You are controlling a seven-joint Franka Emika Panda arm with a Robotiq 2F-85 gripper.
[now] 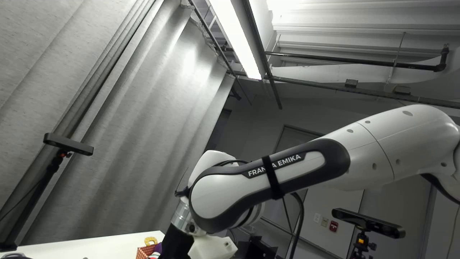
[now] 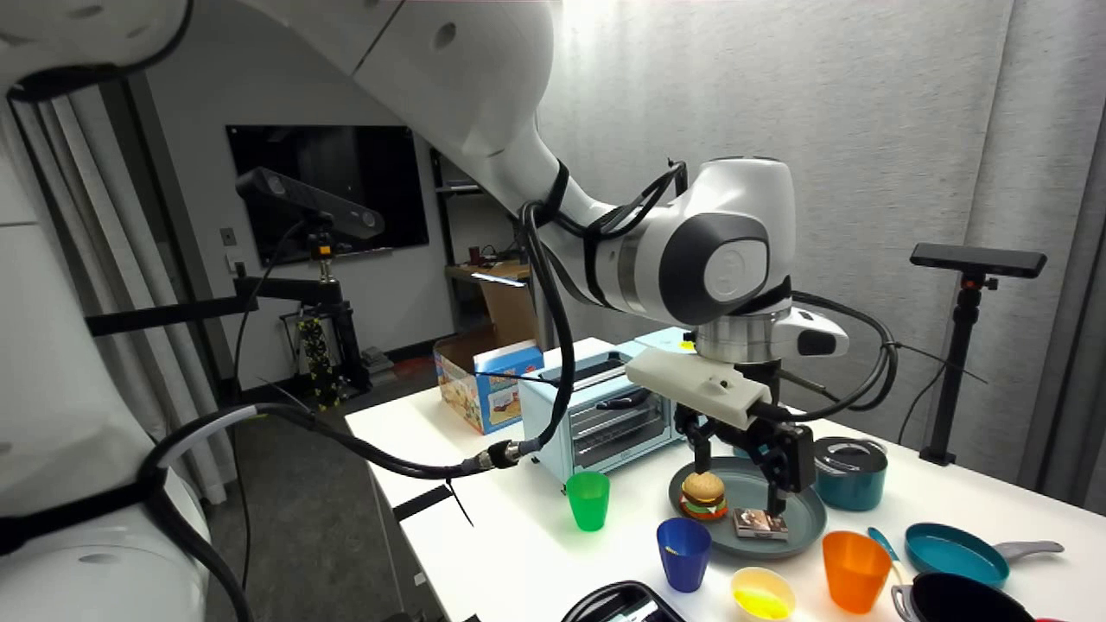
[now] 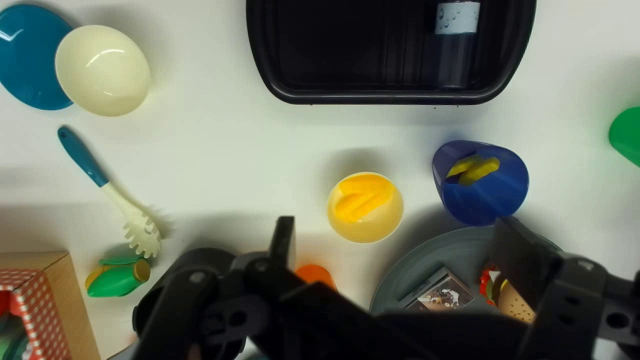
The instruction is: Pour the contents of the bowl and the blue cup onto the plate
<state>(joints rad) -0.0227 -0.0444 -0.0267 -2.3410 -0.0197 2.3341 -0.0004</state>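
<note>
A small cream bowl (image 2: 748, 580) holds yellow pieces; it also shows in the wrist view (image 3: 370, 232). The blue cup (image 2: 684, 560) stands beside it, with yellow-green pieces inside seen in the wrist view (image 3: 492, 200). The grey-green plate (image 2: 810, 523) carries a toy burger (image 2: 703, 494) and a small picture box (image 2: 760, 523); its rim shows in the wrist view (image 3: 395, 280). My gripper (image 2: 739, 485) is open and empty, above the plate. In the wrist view, its fingers (image 3: 396, 221) are wide apart, with the bowl beyond the gap. An exterior view cuts the gripper off.
An orange cup (image 2: 855, 570), teal pan (image 2: 955, 553), black pot (image 2: 963, 598) and lidded teal pot (image 2: 851, 475) stand near the plate. A green cup (image 2: 589, 501) and light-blue toaster oven (image 2: 605, 423) stand opposite. A black tray (image 3: 340, 95) and empty cream bowl (image 3: 102, 70) show too.
</note>
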